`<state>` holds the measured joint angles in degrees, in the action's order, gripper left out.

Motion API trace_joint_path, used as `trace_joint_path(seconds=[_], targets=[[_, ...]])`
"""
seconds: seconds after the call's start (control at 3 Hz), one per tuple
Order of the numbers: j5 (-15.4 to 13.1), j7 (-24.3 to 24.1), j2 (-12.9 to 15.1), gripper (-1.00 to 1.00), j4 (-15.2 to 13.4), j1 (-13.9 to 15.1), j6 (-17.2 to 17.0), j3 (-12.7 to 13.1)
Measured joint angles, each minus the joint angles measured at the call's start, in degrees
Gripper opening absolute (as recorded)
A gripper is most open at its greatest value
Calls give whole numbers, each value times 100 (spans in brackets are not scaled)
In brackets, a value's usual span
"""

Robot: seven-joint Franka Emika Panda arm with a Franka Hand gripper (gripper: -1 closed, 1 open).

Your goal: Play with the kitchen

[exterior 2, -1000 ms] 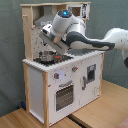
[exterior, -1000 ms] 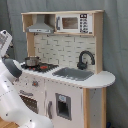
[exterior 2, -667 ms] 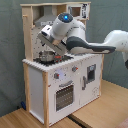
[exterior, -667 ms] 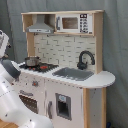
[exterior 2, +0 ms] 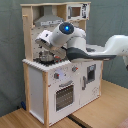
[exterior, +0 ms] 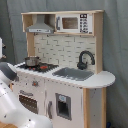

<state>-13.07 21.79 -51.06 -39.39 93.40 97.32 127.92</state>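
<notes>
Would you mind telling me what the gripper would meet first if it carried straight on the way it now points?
Probably the small metal pot on the hob. In the second exterior view the gripper points down at the cooktop just above the pot, though depth is hard to judge there.

In the second exterior view the arm [exterior 2: 95,50] hides your sink and faucet; the end effector's fingers can't be made out. The first exterior view's left edge crops the arm.
</notes>
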Motion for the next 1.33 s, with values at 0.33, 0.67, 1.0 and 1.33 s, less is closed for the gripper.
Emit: trace_joint_path(seconds=[0.33,0.67,1.0,1.33], targets=[[-438,247,-199,100,-21,-177,-68,1],[-671,270,-427,100,-27,-401,-543,1],[-787,270,-479,100,-31,-630,-1094,1],[-934,273,-518,100,-74,-902,-1589,2]])
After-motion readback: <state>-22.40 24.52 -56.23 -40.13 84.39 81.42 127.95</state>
